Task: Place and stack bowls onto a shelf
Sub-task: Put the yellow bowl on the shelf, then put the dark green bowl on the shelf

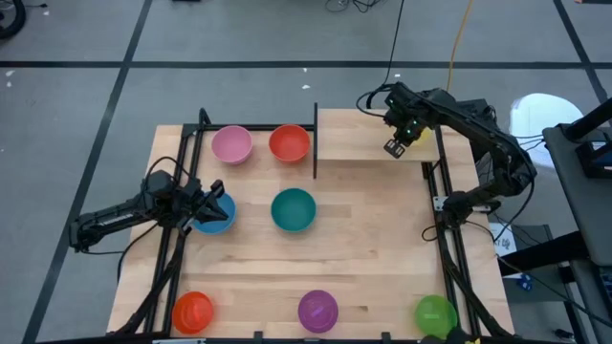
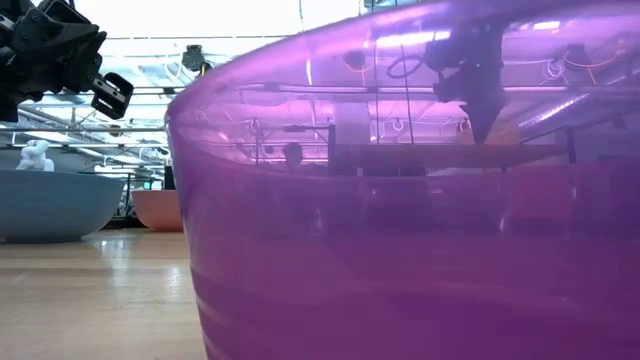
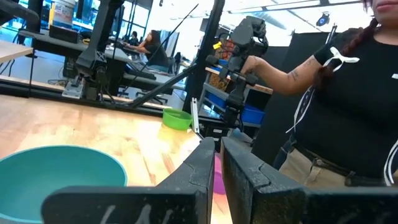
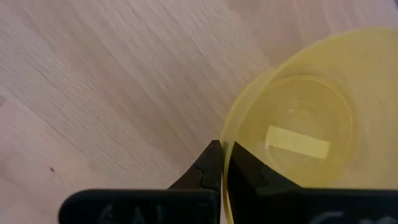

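Large wooden tabletop [image 1: 373, 248] carries the set-up; the shelf [image 1: 368, 132], a small light-wood board with black posts, sits at the far edge, right of centre in the high view.

Right arm reaches over the shelf; right gripper [image 4: 221, 163] is closed on the rim of the yellow bowl [image 4: 305, 134], one finger inside the wall and one outside, jaws nearly together; the bowl lies over the shelf board near its right end, upright, and whether it rests on the wood cannot be told; in the high view only a sliver of yellow shows beside the gripper [image 1: 394, 145].

Left arm lies at the left side of the table; left gripper [image 1: 212, 203] is held level, well above the blue bowl [image 1: 216, 218], jaws narrowly parted with a thin gap between them in its wrist view [image 3: 217, 163]; they are clear of the blue rim.

Other bowls, all upright and apart from one another: pink bowl [image 1: 231, 144] and red bowl [image 1: 289, 143] side by side at the far edge, left of the shelf; teal bowl [image 1: 293, 210] mid-table, near the blue one; orange bowl [image 1: 192, 311], purple bowl [image 1: 317, 311] and green bowl [image 1: 435, 314] along the near edge; purple bowl fills the low view [image 2: 420, 220].

A person [image 3: 348, 106] stands beyond the table, one hand on equipment.
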